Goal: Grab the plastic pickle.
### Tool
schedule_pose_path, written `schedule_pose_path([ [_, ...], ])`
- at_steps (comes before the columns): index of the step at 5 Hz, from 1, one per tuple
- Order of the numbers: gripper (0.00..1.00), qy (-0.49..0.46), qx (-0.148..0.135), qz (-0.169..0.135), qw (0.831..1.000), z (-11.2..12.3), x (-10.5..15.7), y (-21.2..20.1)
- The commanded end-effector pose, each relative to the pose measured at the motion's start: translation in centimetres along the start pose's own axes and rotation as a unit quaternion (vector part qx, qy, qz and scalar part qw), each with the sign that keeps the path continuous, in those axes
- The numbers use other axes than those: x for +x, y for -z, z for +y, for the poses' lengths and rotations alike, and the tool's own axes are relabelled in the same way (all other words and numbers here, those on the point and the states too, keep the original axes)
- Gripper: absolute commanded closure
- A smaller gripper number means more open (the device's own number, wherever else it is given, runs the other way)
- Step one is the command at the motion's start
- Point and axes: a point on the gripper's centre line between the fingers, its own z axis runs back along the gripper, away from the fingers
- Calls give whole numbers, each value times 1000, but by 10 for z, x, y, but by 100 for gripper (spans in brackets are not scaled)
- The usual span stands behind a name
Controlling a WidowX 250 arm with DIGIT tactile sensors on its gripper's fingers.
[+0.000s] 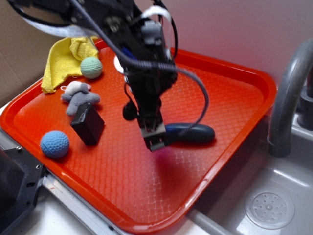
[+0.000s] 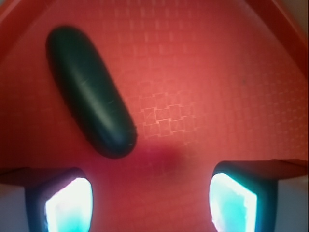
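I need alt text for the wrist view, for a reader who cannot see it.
A dark blue-green plastic pickle lies diagonally on the red tray, upper left of the open pincer, outside its gap. Two glowing fingertips frame the bottom edge.

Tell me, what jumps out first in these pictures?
The bright orange tray beside a sink fills the scene. The black robot arm hangs over its middle, its gripper open, right beside the dark plastic pickle lying on the tray. Toward the left sit a blue crochet ball, a black block and a yellow cloth.
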Motion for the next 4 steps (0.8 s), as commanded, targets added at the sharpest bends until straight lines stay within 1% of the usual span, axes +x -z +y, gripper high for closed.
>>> schedule_pose_path([
  [1,0,50,-71,-43,995,-16,31,7],
  [2,0,95,-111,-60,988,-33,31,14],
  [3,0,103,-101,-50,988,-40,33,21],
  [4,100,92,-89,-32,991,-43,35,28],
])
